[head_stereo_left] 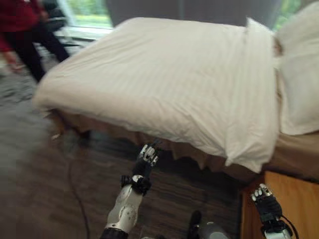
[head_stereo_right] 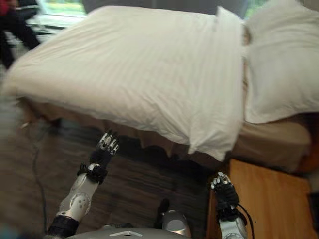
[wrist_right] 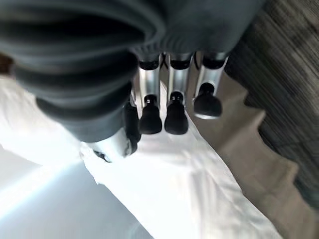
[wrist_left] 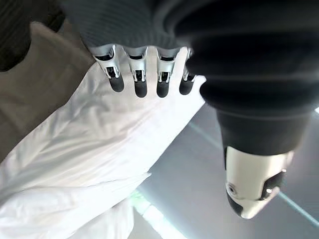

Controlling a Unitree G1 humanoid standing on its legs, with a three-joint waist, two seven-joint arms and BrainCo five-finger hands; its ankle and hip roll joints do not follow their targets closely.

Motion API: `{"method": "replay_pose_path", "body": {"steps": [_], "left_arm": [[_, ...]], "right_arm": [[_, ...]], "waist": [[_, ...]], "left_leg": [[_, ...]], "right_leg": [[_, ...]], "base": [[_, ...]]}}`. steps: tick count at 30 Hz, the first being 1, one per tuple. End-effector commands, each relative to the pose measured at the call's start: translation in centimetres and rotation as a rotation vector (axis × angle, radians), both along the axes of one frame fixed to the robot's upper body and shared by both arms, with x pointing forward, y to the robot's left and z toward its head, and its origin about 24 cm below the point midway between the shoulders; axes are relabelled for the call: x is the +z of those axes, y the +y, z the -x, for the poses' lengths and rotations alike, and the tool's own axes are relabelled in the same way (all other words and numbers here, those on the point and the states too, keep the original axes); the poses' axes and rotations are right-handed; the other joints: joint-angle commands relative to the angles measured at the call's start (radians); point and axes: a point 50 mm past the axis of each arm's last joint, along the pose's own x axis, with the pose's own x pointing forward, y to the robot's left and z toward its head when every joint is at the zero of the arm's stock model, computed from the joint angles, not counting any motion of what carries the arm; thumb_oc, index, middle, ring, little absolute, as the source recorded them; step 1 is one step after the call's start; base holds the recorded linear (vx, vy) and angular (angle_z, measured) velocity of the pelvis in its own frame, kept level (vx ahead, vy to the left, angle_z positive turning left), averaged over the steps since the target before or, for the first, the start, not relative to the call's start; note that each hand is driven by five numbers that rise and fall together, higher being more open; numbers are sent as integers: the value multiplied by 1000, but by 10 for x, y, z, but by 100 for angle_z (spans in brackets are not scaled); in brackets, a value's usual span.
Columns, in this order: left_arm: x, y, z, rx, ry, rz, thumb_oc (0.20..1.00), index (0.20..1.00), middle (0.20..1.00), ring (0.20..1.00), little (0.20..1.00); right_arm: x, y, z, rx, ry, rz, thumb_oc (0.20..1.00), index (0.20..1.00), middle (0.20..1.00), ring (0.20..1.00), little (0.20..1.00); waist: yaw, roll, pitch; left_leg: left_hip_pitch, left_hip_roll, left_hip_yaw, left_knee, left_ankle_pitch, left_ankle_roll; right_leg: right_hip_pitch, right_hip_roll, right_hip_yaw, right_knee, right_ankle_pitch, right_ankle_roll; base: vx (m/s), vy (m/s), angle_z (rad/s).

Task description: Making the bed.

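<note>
bed (head_stereo_left: pixel 164 84) under white duvet (head_stereo_left: pixel 149 74); no writing readable.

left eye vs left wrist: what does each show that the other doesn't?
Left eye alone: the whole bed with its white duvet spread flat, the pillow at the head end, a wooden nightstand, the right hand raised above it with relaxed fingers, and a person standing past the bed's far corner. Left wrist alone: a close look at the duvet's hanging edge against the tan bed skirt. Both: the left hand, open and holding nothing, short of the duvet edge.
</note>
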Motion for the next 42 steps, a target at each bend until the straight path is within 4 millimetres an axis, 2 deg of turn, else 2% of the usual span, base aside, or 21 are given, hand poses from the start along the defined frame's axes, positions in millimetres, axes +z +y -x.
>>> {"method": "replay_pose_path", "body": {"steps": [1,3,4,6,7,8,13,14,15,16,20,26,42], "left_arm": [[23,26,-9,66,-119,-130,1000,1000,1000,1000,1000],[21,26,-9,61,-118,-137,1000,1000,1000,1000,1000],[21,26,-9,62,-119,-137,1000,1000,1000,1000,1000],[21,27,-8,71,-117,-145,1000,1000,1000,1000,1000],[21,29,-7,81,-116,-142,1000,1000,1000,1000,1000],[19,31,-6,99,-106,-141,1000,1000,1000,1000,1000],[8,37,8,151,-54,-83,1000,1000,1000,1000,1000],[8,37,8,150,-54,-83,1000,1000,1000,1000,1000],[4,39,12,146,-34,-104,1000,1000,1000,1000,1000],[-4,44,21,145,5,-138,1000,1000,1000,1000,1000],[-9,48,31,159,33,-136,1000,1000,1000,1000,1000],[-10,50,34,190,45,-157,1000,1000,1000,1000,1000],[-19,47,45,214,88,-131,1000,1000,1000,1000,1000]], "right_arm": [[19,44,-40,173,-151,-33,200,200,200,200,200],[25,51,-47,232,-182,-17,200,200,200,200,200],[25,52,-47,232,-182,-17,200,200,200,200,200],[32,56,-53,262,-206,4,200,200,200,200,200],[33,59,-54,271,-213,-5,200,200,200,200,200],[34,64,-57,295,-223,-12,200,200,200,200,200],[45,65,-62,383,-252,87,200,200,200,200,200],[45,65,-62,384,-252,87,395,395,395,395,395],[47,60,-61,409,-246,150,959,959,959,959,959],[52,53,-60,416,-248,205,1000,1000,1000,1000,1000],[51,41,-55,380,-222,269,1000,1000,1000,1000,1000],[55,36,-56,341,-226,330,1000,1000,1000,1000,1000],[48,41,-53,351,-187,349,1000,1000,1000,1000,1000]], "waist": [[-7,-31,33],[-20,-33,24],[-19,-34,24],[-8,-29,3],[-1,-29,-7],[27,-36,-33],[61,-54,-52],[60,-54,-52],[63,-57,-53],[65,-62,-58],[65,-62,-72],[64,-58,-72],[69,-50,-82]], "left_leg": [[79,12,-125,-148,80,6],[69,1,-214,-176,104,8],[68,1,-212,-178,105,8],[62,-5,-263,-200,127,17],[64,-11,-277,-206,131,17],[52,-23,-298,-206,139,17],[49,-24,-326,-193,145,7],[48,-24,-327,-193,144,7],[47,-25,-332,-188,146,5],[53,-25,-340,-190,148,3],[64,-27,-348,-199,150,3],[61,-26,-350,-193,153,1],[80,-29,-332,-207,150,2]], "right_leg": [[19,2,258,194,-109,87],[34,72,466,158,-137,84],[33,72,467,157,-136,84],[69,91,539,116,-150,64],[93,97,554,62,-161,53],[136,92,537,-33,-150,43],[181,98,519,-87,-142,36],[182,98,518,-87,-142,36],[188,98,512,-91,-141,33],[203,99,501,-103,-142,27],[218,101,484,-111,-144,25],[210,106,488,-103,-143,21],[232,109,496,-149,-120,25]], "base": [[-224,144,69],[-178,74,96],[-78,13,130],[-55,19,157],[-72,-10,145],[-55,-13,91],[-37,-70,5],[-53,-77,-3],[-31,-76,14],[-30,-76,18],[-8,-45,3],[-37,-26,1],[-16,4,-3]]}}
